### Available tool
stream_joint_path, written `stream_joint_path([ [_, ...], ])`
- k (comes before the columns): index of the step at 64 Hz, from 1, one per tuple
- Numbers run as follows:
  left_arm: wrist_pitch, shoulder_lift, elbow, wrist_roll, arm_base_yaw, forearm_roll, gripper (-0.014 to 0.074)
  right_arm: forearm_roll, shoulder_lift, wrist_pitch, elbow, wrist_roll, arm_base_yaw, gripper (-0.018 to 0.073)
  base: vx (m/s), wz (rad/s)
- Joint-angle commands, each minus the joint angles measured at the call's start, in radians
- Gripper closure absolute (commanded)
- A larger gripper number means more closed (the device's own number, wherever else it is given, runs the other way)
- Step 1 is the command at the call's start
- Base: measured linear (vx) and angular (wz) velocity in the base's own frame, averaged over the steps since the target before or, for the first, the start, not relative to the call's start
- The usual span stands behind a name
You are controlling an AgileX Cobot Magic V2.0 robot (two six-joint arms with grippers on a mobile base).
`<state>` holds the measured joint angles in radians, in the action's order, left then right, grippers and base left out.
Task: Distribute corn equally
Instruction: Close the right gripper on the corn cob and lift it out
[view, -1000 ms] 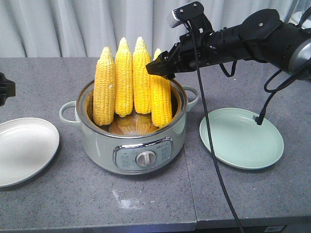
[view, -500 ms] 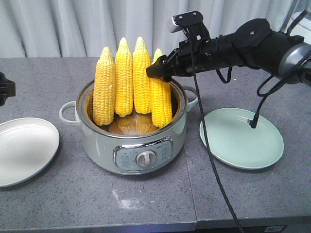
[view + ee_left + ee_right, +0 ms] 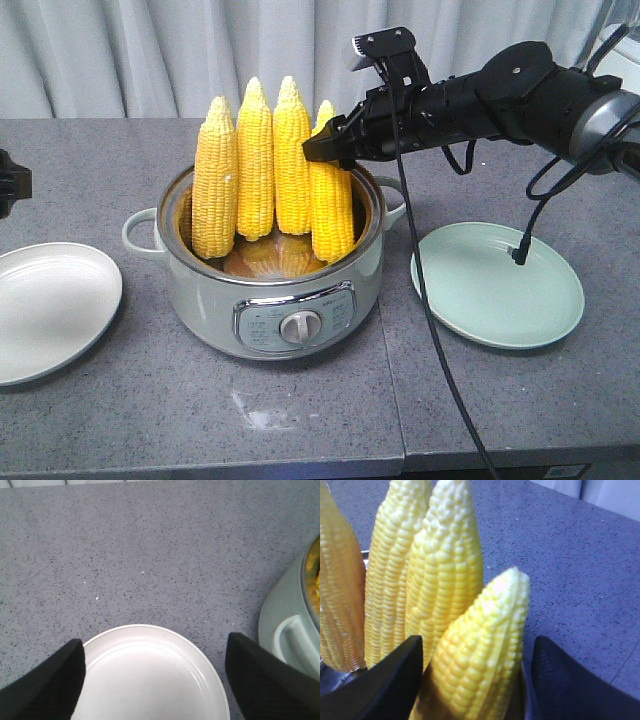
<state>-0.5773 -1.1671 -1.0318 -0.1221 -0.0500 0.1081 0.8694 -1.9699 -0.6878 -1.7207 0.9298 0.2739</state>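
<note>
Several corn cobs (image 3: 255, 170) stand upright in a pale green electric pot (image 3: 210, 290). My right gripper (image 3: 328, 148) reaches in from the right at the upper part of the rightmost cob (image 3: 332, 215). In the right wrist view that cob (image 3: 495, 610) fills the gap of the gripper (image 3: 479, 645), and both black fingers (image 3: 395, 680) press against its sides. The cob still stands in the pot. My left gripper (image 3: 155, 642) hangs open over an empty white plate (image 3: 150, 680), with only a black edge of it (image 3: 8, 185) showing at the far left.
A white plate (image 3: 50, 310) lies left of the pot and a light green plate (image 3: 497, 285) lies right of it, both empty. The pot's handle (image 3: 292, 640) is near my left gripper. A black cable (image 3: 430, 300) droops from the right arm across the grey table.
My right arm has shifted slightly and its gripper has settled a little lower around the rightmost cob. The cobs and the left arm have not moved.
</note>
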Motion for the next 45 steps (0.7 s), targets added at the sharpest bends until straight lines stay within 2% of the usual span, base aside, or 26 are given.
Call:
stream_joint_path([
  [1, 0.068, 0.017, -0.038, -0.003, 0.0, -0.004, 0.0031, 0.04, 0.052, 0.026, -0.03, 0.005, -0.002, 0.0205, 0.0, 0.0],
  [14, 0.068, 0.017, -0.038, -0.003, 0.0, -0.004, 0.0031, 0.04, 0.053, 0.026, -0.03, 0.005, -0.002, 0.0333, 0.0, 0.0],
  [19, 0.068, 0.017, -0.038, -0.003, 0.0, -0.004, 0.0031, 0.041, 0.058, 0.026, -0.03, 0.005, -0.002, 0.0356, 0.0, 0.0],
  [45, 0.068, 0.017, -0.038, -0.003, 0.0, -0.004, 0.0031, 0.04, 0.16, 0.059, -0.03, 0.001, -0.003, 0.0356, 0.0, 0.0],
])
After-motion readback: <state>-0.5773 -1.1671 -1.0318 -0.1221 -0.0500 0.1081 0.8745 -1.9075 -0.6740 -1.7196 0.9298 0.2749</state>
